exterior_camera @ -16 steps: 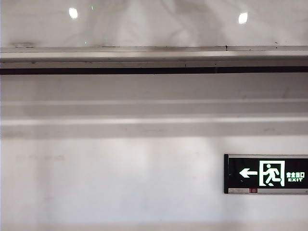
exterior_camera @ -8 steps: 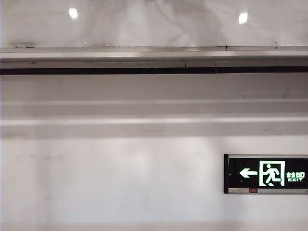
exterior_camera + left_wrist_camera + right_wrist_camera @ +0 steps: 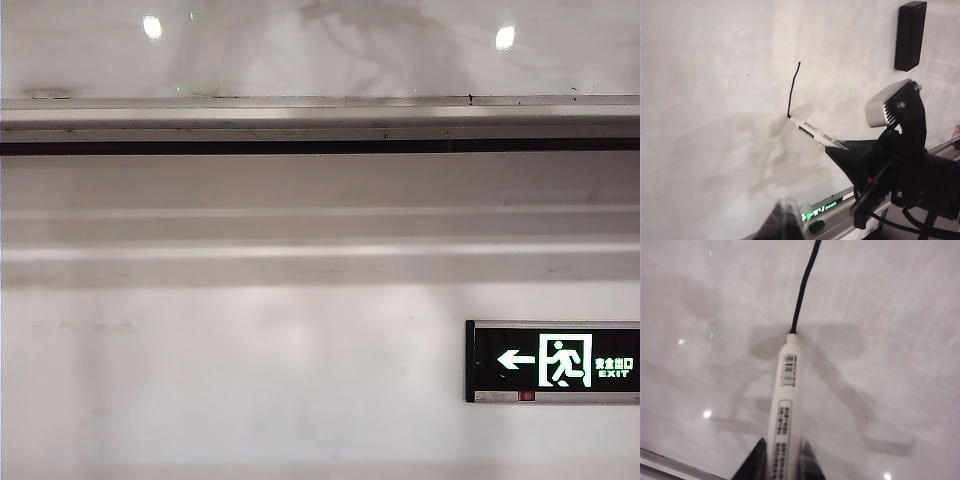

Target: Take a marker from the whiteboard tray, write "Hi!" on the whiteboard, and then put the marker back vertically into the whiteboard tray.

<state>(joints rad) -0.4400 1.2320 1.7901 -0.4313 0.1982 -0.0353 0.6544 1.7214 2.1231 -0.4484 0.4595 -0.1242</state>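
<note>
Black ink already forms 1 stroke (image 3: 804,287) on the whiteboard (image 3: 715,100), and the marker (image 3: 785,405) is pressed tip-first against the lower end of that stroke, well above the whiteboard tray (image 3: 300,118) at the board's bottom edge. The marker is clamped by its rear barrel between the jaws of the right gripper (image 3: 782,460), which are narrowed onto it, so that the tip is left free and the barrel meets the board at a slant suited to drawing. The left gripper (image 3: 785,220) is kept low beside the tray, clear of the writing area; its jaws are shut. Judging by the single line, only the start of "Hi!" is written.
</note>
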